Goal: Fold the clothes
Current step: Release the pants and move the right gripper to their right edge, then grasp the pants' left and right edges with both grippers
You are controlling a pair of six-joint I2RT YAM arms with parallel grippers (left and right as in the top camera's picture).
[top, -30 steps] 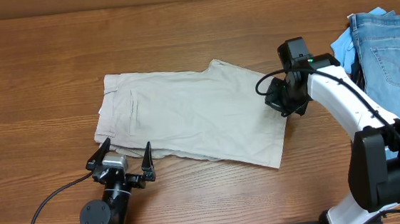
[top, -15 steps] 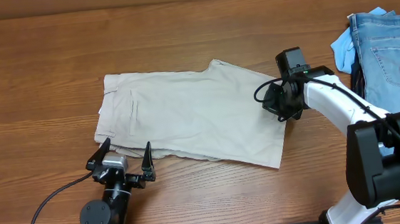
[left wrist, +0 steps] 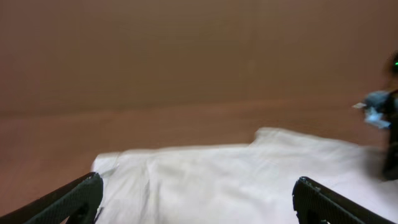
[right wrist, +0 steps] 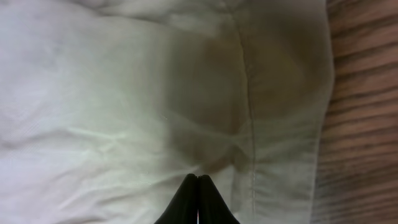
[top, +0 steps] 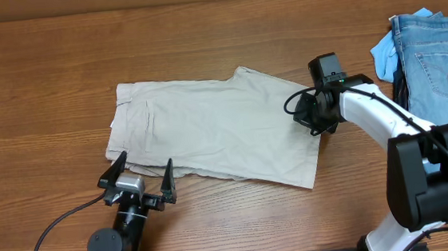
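Note:
The pale beige garment (top: 208,131) lies flat on the wooden table, waistband to the left and leg hems to the right. It also shows along the bottom of the left wrist view (left wrist: 224,180) and fills most of the right wrist view (right wrist: 124,93). My left gripper (top: 143,165) is open and empty, its fingers (left wrist: 199,199) spread over the garment's near left edge. My right gripper (top: 308,119) sits at the garment's right hem. Its fingers (right wrist: 198,179) are pressed together, and wrinkles in the fabric run into their tips beside the hem seam.
Blue denim jeans (top: 442,52) and a small light-blue cloth (top: 384,53) lie at the far right edge. Bare wooden table (top: 201,39) surrounds the garment. The left arm's cable (top: 56,227) trails at the front left.
My right gripper has moved a little left and down onto the garment's right hem, then held still. My left gripper has shifted slightly to the right and stays open.

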